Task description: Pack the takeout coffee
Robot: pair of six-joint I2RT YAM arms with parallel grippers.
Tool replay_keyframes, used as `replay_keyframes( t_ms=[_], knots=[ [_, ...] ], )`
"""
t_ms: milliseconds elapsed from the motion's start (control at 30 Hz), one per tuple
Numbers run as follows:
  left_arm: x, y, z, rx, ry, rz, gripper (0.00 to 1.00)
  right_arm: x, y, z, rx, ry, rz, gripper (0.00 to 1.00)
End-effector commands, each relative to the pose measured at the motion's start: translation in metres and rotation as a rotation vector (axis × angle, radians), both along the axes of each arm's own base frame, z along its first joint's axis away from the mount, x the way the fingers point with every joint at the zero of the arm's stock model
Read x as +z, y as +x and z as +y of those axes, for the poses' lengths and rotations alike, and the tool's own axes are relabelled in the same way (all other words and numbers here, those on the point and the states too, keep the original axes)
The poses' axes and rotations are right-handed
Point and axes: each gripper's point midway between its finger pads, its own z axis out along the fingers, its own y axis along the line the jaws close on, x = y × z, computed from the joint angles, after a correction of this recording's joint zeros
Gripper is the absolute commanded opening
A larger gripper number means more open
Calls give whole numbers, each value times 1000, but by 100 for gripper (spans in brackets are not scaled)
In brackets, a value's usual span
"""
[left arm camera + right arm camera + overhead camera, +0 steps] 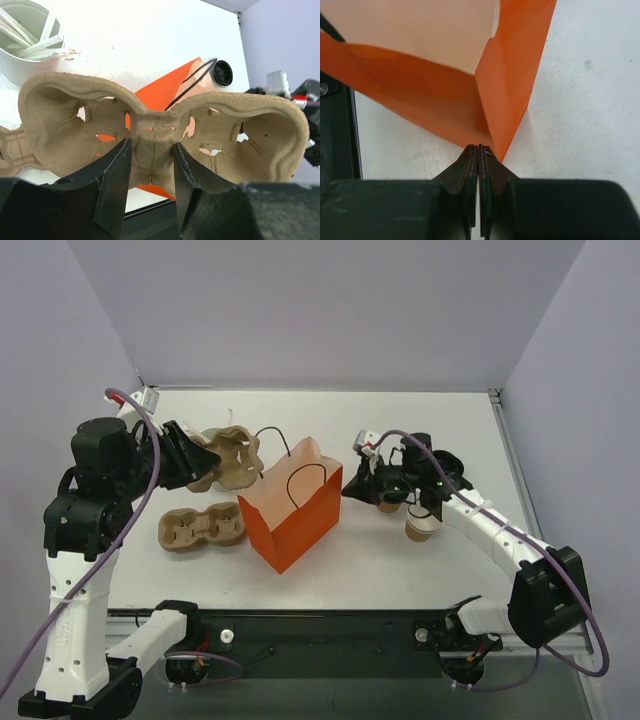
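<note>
Fig.: your L gripper [152, 150] clamps pulp cup carrier [65, 115] at centre; R gripper [478, 150] jaws closed, empty, beside orange bag [505, 90].

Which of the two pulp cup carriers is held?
The farther carrier, clamped at its middle by the left gripper; the nearer carrier lies free.

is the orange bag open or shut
Open. The orange bag stands with its top edges spread apart, and both the top and right wrist views show its pale inner wall.
</note>
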Motion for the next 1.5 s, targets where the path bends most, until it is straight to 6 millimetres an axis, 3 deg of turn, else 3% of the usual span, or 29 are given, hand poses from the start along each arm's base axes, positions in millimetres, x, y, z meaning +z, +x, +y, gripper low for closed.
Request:
replay_keyframes(
  t_ms=[0, 100, 200, 333, 467, 500, 567, 600, 667, 733, 967, 1133, 1267, 1300, 1400, 1433, 1467],
  knots=[
    [24, 0, -1, -5, -9, -64, 29, 17, -4, -5, -114, 43, -61, 0],
    [25, -1, -2, -5, -18, -57, 29, 14, -23, -9, -155, 36, -38, 0],
    [27, -5, -5, -8, -50, -49, 29, 18, -31, -19, -239, -2, -9, 15],
    [26, -13, -8, -16, -76, -41, 29, 53, -20, -56, -528, -2, 17, 29],
    [22, -18, -5, -15, -53, -28, 29, 95, -23, -80, -717, 77, 65, 44],
    [20, -19, -4, -12, -51, -21, 29, 117, -22, -82, -735, 111, 42, 45],
    [18, -20, -5, -17, -51, -21, 29, 124, -20, -86, -760, 89, 54, 50],
    [15, -20, -5, -18, -52, -15, 29, 149, -18, -86, -765, 120, 36, 52],
    [14, -22, -5, -19, -54, -27, 29, 143, -10, -84, -790, 58, 94, 56],
    [9, -24, -4, -17, -53, -27, 29, 154, 1, -75, -789, 45, 122, 56],
    [-1, -33, -8, -47, -65, -9, 29, 158, 13, -37, -706, -20, 139, 65],
    [1, -38, -10, -55, -82, -21, 30, 142, 25, -13, -666, -108, 141, 66],
    [-1, -37, -15, -77, -100, -11, 29, 127, 25, 11, -571, -178, 123, 66],
    [-4, -36, -17, -86, -109, -6, 30, 132, 22, 19, -539, -181, 106, 66],
    [-2, -38, -18, -89, -112, -21, 30, 116, 26, 38, -498, -245, 119, 66],
    [-1, -39, -17, -83, -109, -30, 29, 127, 30, 43, -498, -232, 103, 66],
    [0, -39, -16, -76, -109, -34, 30, 123, 29, 42, -500, -266, 110, 65]
  ],
)
